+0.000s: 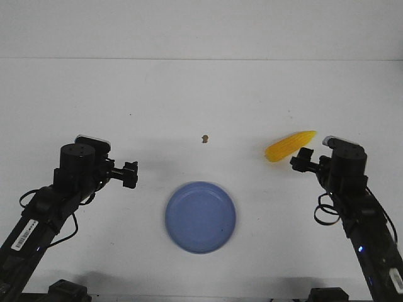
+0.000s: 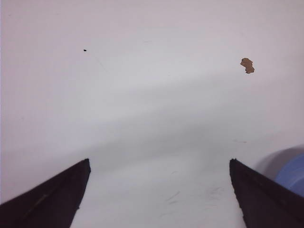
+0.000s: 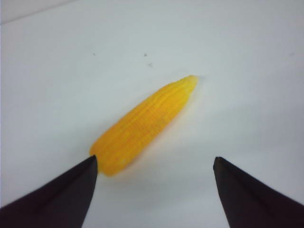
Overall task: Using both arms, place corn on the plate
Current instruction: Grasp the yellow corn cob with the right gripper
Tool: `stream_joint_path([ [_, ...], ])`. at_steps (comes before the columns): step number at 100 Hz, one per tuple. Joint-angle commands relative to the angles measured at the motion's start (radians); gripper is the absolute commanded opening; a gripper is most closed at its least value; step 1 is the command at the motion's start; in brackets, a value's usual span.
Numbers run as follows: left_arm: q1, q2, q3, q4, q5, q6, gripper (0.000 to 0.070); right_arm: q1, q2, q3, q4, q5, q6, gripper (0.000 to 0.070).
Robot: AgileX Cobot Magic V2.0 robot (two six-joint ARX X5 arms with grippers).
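The yellow corn lies on the white table at the right, tilted, its tip pointing away. In the right wrist view the corn lies just ahead of my open right gripper, its thick end close to one fingertip. In the front view my right gripper sits just below the corn, empty. The blue-lavender plate lies at the middle front, empty. My left gripper is open and empty, left of the plate; the plate's rim shows in the left wrist view beside one finger.
A small brown speck lies on the table beyond the plate; it also shows in the left wrist view. A tiny dark dot marks the table. The table's far edge meets a white wall.
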Motion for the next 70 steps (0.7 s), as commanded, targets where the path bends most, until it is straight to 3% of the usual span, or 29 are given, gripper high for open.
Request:
stream_joint_path([
  [1,-0.005,0.010,0.009,0.003,-0.001,0.002,0.0598,-0.002,0.088,0.034,0.022,0.000,0.070,0.0517],
  [35,-0.005,0.010,0.009,0.002,-0.001,-0.002,0.0598,-0.013,0.456,0.248,0.010,-0.013,0.130,0.0532],
  [70,-0.005,0.010,0.009,-0.011,-0.001,-0.002,0.0598,-0.026,0.616,0.291,0.044,-0.082,0.224,0.0535],
])
